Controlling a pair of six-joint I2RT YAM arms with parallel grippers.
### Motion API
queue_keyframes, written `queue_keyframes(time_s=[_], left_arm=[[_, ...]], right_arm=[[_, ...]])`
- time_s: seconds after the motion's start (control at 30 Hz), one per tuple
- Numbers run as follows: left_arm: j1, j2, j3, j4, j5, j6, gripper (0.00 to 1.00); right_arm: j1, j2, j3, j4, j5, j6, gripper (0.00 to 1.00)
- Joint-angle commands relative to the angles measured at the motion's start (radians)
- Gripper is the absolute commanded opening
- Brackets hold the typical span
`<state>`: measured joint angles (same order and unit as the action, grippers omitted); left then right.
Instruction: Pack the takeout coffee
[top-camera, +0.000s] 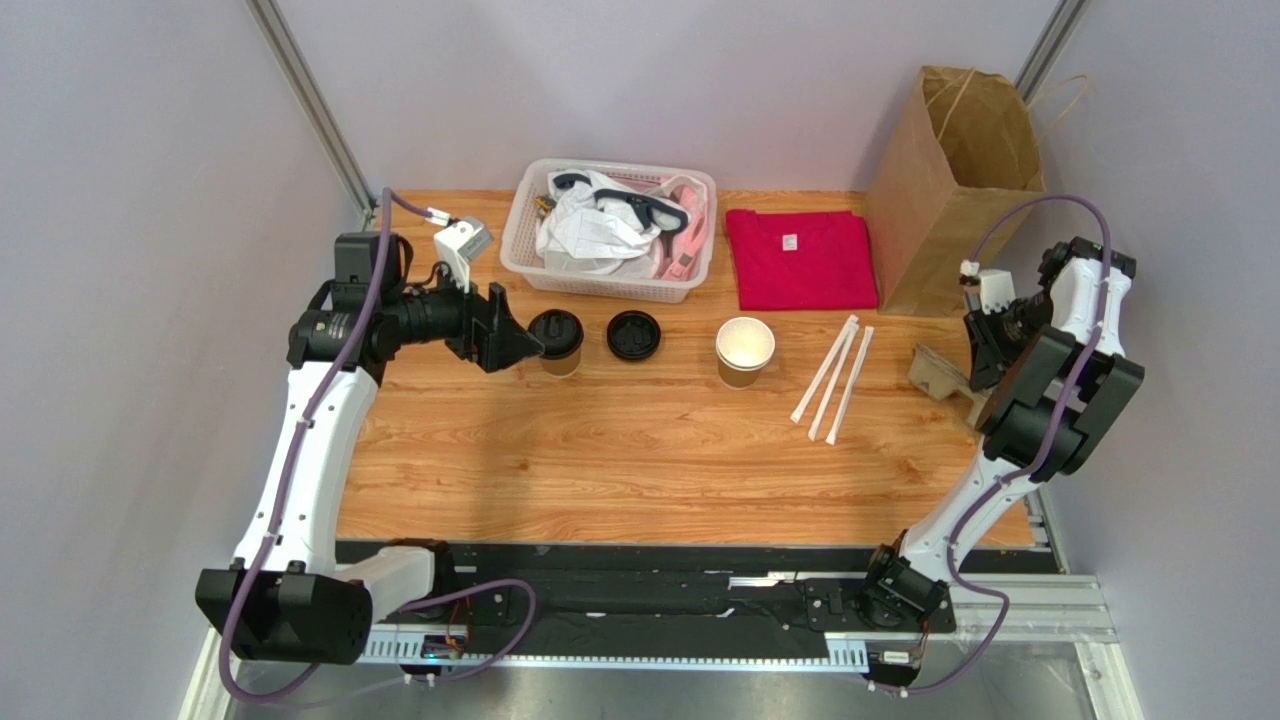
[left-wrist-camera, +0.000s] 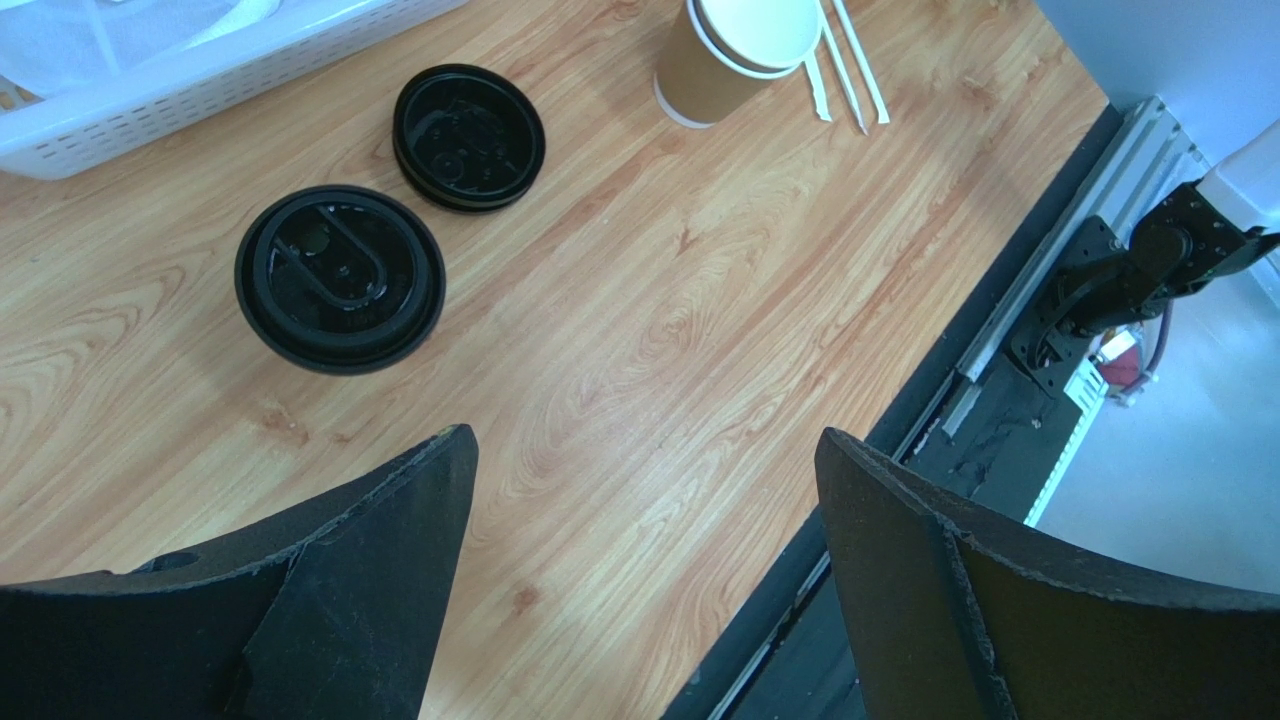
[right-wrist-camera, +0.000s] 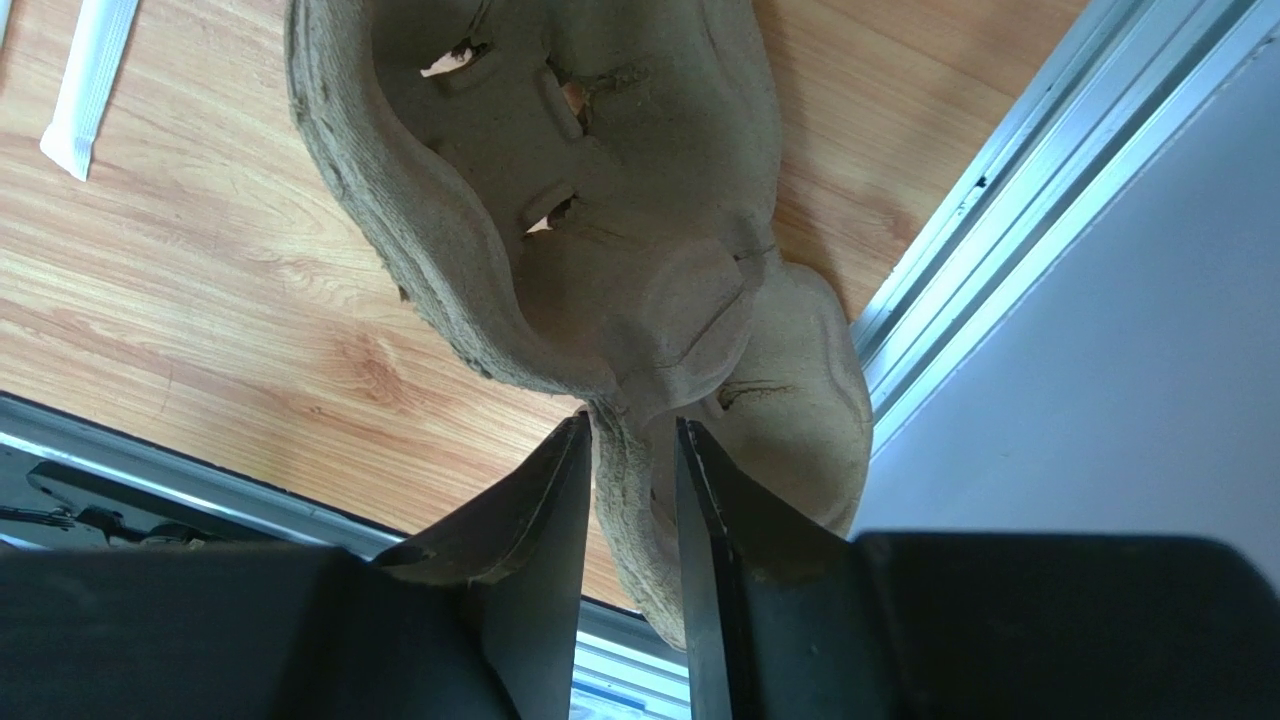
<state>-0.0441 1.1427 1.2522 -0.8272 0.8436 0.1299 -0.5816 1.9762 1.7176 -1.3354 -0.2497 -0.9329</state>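
Observation:
The takeout coffee (top-camera: 558, 342), a brown paper cup with a black lid, stands at the back left of the table; from above it shows as a round black lid (left-wrist-camera: 340, 278). My left gripper (top-camera: 519, 342) hovers just left of it, open and empty (left-wrist-camera: 646, 465). A loose black lid (top-camera: 633, 335) (left-wrist-camera: 467, 135) lies beside it, and a second brown cup (top-camera: 744, 350) (left-wrist-camera: 736, 53) stands uncovered, white inside. At the right edge my right gripper (top-camera: 977, 368) (right-wrist-camera: 631, 435) is closing on the rim of the pulp cup tray (top-camera: 941, 372) (right-wrist-camera: 571, 195).
A white basket (top-camera: 609, 278) with crumpled items sits at the back. A red cloth (top-camera: 801, 258) lies next to a tall brown paper bag (top-camera: 954, 180). Wrapped straws (top-camera: 834, 375) (right-wrist-camera: 93, 75) lie between the open cup and the tray. A metal rail (right-wrist-camera: 992, 240) borders the table.

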Motion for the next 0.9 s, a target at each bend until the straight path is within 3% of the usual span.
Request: queue_keyframes(time_s=[0.0,0.37,0.47,0.53,0.73,0.87], left_arm=[[-0.005,0.003,0.039,0.011,0.012,0.025,0.92],[-0.031,0.003,0.049,0.019,0.011,0.017,0.91],[-0.049,-0.001,0.055,0.028,0.0,0.02,0.91],[-0.068,0.0,0.056,0.036,-0.003,0.02,0.91],[-0.143,-0.017,0.053,0.094,-0.02,0.014,0.93],[-0.201,-0.058,0.017,0.215,-0.073,-0.064,0.96]], right_arm=[[-0.003,0.01,0.0,-0.133,-0.023,-0.007,0.3],[-0.003,0.027,-0.035,-0.12,-0.007,0.003,0.28],[-0.003,0.013,-0.062,-0.099,-0.011,0.005,0.08],[-0.004,-0.005,-0.072,-0.097,-0.016,0.005,0.0],[-0.004,-0.143,-0.118,-0.094,-0.069,-0.01,0.0],[0.0,-0.271,-0.142,-0.102,-0.164,0.009,0.0]])
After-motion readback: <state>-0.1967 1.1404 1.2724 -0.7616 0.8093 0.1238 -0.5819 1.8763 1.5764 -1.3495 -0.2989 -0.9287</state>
